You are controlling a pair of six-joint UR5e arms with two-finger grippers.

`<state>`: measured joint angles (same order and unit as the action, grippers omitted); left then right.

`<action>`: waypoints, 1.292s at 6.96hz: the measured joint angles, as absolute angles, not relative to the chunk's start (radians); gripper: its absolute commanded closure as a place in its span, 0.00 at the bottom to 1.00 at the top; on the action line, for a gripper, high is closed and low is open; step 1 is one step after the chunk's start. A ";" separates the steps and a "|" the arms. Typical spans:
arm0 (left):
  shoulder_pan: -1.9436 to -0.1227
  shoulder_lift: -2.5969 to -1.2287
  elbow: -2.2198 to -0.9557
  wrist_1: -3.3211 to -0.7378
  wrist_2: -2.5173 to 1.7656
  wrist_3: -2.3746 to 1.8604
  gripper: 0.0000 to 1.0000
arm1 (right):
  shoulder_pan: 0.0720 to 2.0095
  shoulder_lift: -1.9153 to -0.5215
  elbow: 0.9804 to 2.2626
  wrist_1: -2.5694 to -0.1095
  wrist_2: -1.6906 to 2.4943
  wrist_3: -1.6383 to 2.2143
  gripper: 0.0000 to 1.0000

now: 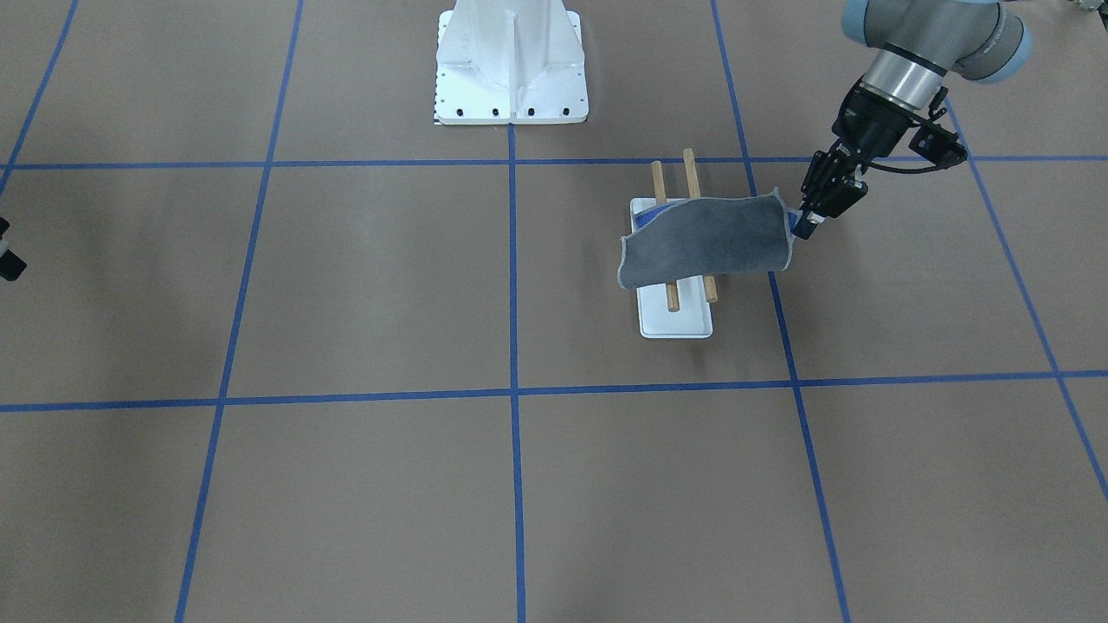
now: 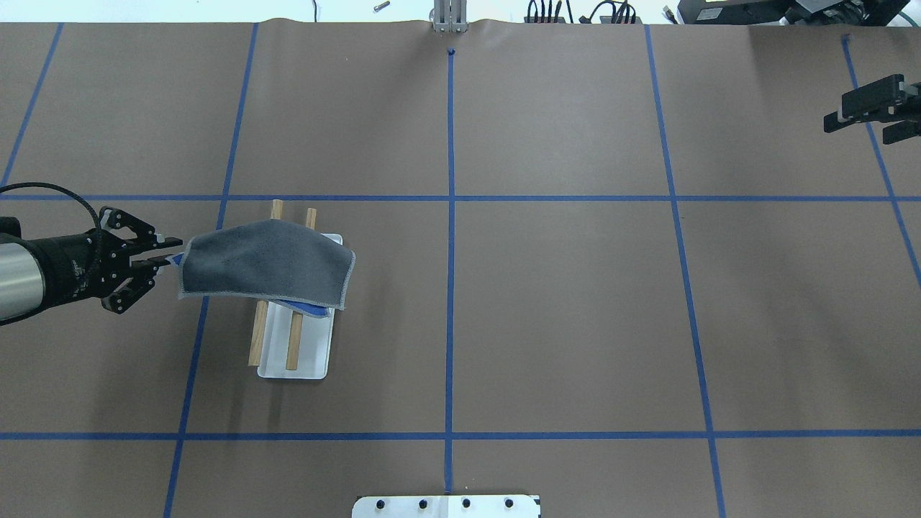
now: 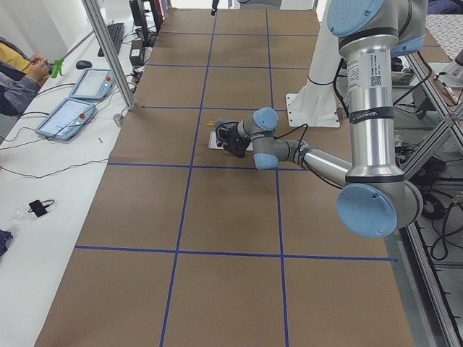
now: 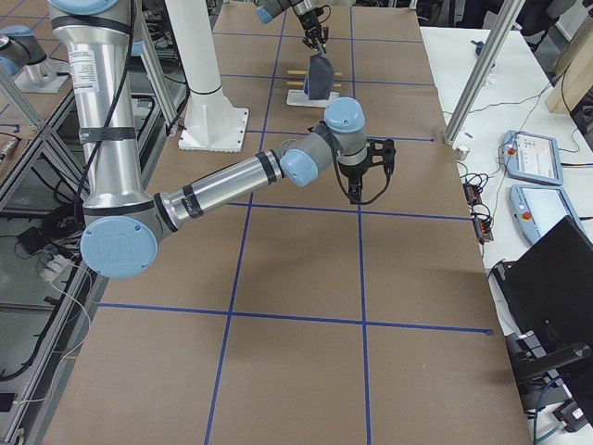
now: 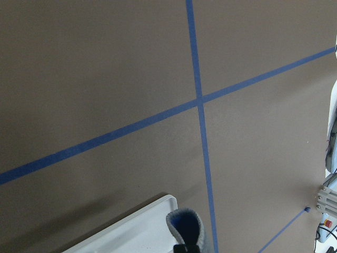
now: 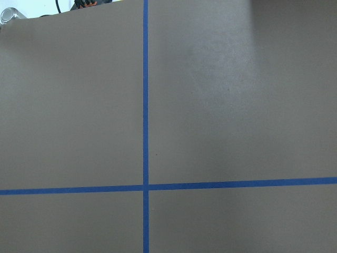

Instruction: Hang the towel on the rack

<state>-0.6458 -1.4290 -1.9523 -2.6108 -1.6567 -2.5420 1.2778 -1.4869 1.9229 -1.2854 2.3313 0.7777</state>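
The grey towel (image 1: 710,242) lies draped across the two wooden dowels of the rack (image 1: 675,322), with its blue reverse showing at one edge. In the overhead view the towel (image 2: 266,262) covers the middle of the rack (image 2: 309,356) and reaches past it toward my left gripper (image 2: 171,262). That gripper (image 1: 805,223) is shut on the towel's edge and holds it level beside the rack. The left wrist view shows the folded towel edge (image 5: 185,226) above the rack's white base (image 5: 137,229). My right gripper (image 2: 838,119) is open and empty, far off at the table's right side.
The large white bolted pedestal (image 1: 511,69) stands behind the rack at the robot's side of the table, and its edge also shows in the overhead view (image 2: 446,506). Blue tape lines divide the brown table surface (image 2: 561,309). An operator's table with tablets (image 3: 72,108) runs along the far side.
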 measured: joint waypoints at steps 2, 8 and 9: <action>-0.646 -1.436 -1.944 -2.611 -1.652 -2.516 0.02 | 1.278 -1.487 1.923 -1.284 2.332 0.777 0.00; -0.833 -1.370 -1.883 -2.596 -1.655 -1.741 0.02 | 1.382 -1.491 1.826 -1.282 2.391 0.631 0.00; -0.899 -1.359 -1.837 -2.594 -1.683 -1.467 0.02 | 1.416 -1.494 1.772 -1.282 2.400 0.516 0.00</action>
